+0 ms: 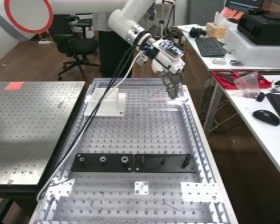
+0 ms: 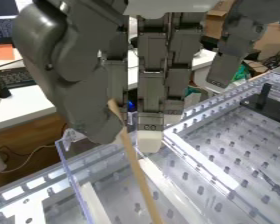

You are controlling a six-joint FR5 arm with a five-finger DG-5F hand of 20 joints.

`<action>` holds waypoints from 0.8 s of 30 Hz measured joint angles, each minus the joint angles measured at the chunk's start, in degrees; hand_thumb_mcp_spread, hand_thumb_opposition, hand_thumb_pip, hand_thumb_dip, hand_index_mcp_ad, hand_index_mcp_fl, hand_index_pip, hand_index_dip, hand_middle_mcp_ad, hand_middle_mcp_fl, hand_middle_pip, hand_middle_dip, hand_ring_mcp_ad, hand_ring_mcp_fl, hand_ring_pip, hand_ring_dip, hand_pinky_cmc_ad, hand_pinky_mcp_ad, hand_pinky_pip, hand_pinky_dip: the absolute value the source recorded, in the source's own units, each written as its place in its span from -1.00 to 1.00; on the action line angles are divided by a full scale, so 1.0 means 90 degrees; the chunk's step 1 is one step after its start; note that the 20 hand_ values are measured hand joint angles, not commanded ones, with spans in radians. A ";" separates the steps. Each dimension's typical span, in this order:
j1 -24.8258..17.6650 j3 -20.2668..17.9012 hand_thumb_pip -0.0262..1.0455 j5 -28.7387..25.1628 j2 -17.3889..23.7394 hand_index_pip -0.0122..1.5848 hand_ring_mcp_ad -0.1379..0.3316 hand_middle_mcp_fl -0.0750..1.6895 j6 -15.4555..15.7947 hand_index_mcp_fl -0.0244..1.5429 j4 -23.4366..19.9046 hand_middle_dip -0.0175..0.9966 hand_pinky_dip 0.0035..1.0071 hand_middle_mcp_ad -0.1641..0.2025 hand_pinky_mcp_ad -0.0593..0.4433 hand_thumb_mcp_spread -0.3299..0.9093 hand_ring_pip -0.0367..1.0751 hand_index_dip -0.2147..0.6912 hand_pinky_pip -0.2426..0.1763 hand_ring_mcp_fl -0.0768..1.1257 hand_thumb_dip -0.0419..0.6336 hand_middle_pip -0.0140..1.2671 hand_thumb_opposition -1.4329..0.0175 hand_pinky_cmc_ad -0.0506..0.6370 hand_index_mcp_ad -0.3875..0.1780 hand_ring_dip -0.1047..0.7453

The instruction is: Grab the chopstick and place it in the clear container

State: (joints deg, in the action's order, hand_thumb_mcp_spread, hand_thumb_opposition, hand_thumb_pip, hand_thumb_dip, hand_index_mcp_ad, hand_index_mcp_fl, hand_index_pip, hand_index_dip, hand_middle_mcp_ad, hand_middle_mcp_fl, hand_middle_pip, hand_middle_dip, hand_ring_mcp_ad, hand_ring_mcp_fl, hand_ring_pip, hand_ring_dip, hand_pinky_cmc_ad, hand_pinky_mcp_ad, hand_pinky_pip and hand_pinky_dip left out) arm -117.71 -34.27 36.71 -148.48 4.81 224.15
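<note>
Tilted wooden chopstick (image 2: 141,180) in fingers (image 1: 171,88)

Below the fingers (image 1: 172,86), your perforated bench (image 1: 144,138) bears a clear container (image 2: 71,175); farther off, you have a white stand (image 1: 111,106) and two black plates (image 1: 165,163).

No wording, number or sign can be made out in either view. In the high view, the white arm (image 1: 129,25) carries a small patch of dark and light markings (image 1: 170,48) near its wrist end, too small to read. The key markings on the dark keyboard (image 1: 209,46) on the worktop (image 1: 220,63) at the right are also too small to read, and so are those on the keyboard at the edge of the wrist view. Nothing legible stands on the orange-red patch (image 1: 14,86) on the perforated worktop (image 1: 31,130) at the left of the high view
</note>
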 joint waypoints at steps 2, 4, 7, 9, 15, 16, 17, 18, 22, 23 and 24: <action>0.0003 0.0009 0.52 0.0017 0.0000 0.44 -0.41 -0.04 0.0021 -0.31 -0.0001 0.12 0.38 0.17 0.49 0.14 -0.52 -0.55 -0.21 -0.02 0.10 0.10 -0.29 0.39 0.01 0.22; 0.0008 0.0001 0.53 0.0058 0.0017 0.41 -0.37 -0.05 0.0083 -0.36 -0.0039 0.11 0.41 0.18 0.47 0.15 -0.50 -0.59 -0.25 -0.10 0.11 0.10 -0.24 0.40 0.04 0.20; 0.0016 -0.0025 0.53 0.0072 0.0075 0.41 -0.35 -0.13 0.0154 -0.43 -0.0109 0.09 0.51 0.17 0.49 0.10 -0.47 -0.62 -0.30 -0.16 0.11 0.10 -0.22 0.39 0.02 0.17; 0.0020 -0.0062 0.53 0.0061 0.0115 0.39 -0.31 -0.14 0.0205 -0.48 -0.0174 0.08 0.52 0.17 0.49 0.08 -0.48 -0.62 -0.32 -0.22 0.11 0.10 -0.20 0.40 0.05 0.14; 0.0048 -0.0580 0.53 0.0008 0.0524 0.34 -0.21 -0.21 0.0366 -0.55 -0.0740 0.06 0.53 0.17 0.49 0.05 -0.46 -0.62 -0.43 -0.32 0.11 0.05 -0.18 0.40 0.11 0.11; 0.0054 -0.0754 0.53 -0.0001 0.0655 0.31 -0.25 -0.21 0.0414 -0.58 -0.0909 0.06 0.53 0.17 0.49 0.05 -0.46 -0.62 -0.43 -0.34 0.11 0.05 -0.16 0.40 0.10 0.11; 0.0056 -0.0837 0.53 -0.0006 0.0717 0.31 -0.22 -0.23 0.0438 -0.60 -0.0992 0.06 0.53 0.16 0.49 0.04 -0.46 -0.62 -0.42 -0.35 0.11 0.05 -0.15 0.40 0.11 0.11; 0.0061 -0.1017 0.54 -0.0018 0.0853 0.30 -0.20 -0.27 0.0492 -0.62 -0.1168 0.06 0.53 0.17 0.47 0.04 -0.46 -0.62 -0.43 -0.37 0.11 0.05 -0.15 0.40 0.10 0.11; 0.0084 -0.1651 0.48 -0.0038 0.1325 0.26 -0.15 -0.26 0.0658 -0.63 -0.1787 0.06 0.53 0.18 0.47 0.02 -0.46 -0.61 -0.43 -0.39 0.06 0.01 -0.13 0.41 0.12 0.10; 0.0088 -0.1734 0.46 -0.0038 0.1386 0.23 -0.14 -0.27 0.0679 -0.62 -0.1868 0.06 0.53 0.17 0.46 0.02 -0.46 -0.61 -0.43 -0.41 0.06 -0.01 -0.14 0.41 0.10 0.11; 0.0093 -0.1858 0.44 -0.0038 0.1477 0.22 -0.14 -0.26 0.0709 -0.62 -0.1988 0.06 0.53 0.16 0.46 0.03 -0.46 -0.61 -0.43 -0.43 0.06 -0.02 -0.14 0.41 0.10 0.10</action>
State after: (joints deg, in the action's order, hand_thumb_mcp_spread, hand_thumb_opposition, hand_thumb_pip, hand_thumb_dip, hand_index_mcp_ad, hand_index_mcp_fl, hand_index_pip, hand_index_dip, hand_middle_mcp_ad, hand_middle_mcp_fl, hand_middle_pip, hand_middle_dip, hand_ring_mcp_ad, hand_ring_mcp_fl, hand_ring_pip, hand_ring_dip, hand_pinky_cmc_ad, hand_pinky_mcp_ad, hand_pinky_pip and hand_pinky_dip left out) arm -116.87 -50.99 36.37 -135.18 11.19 206.26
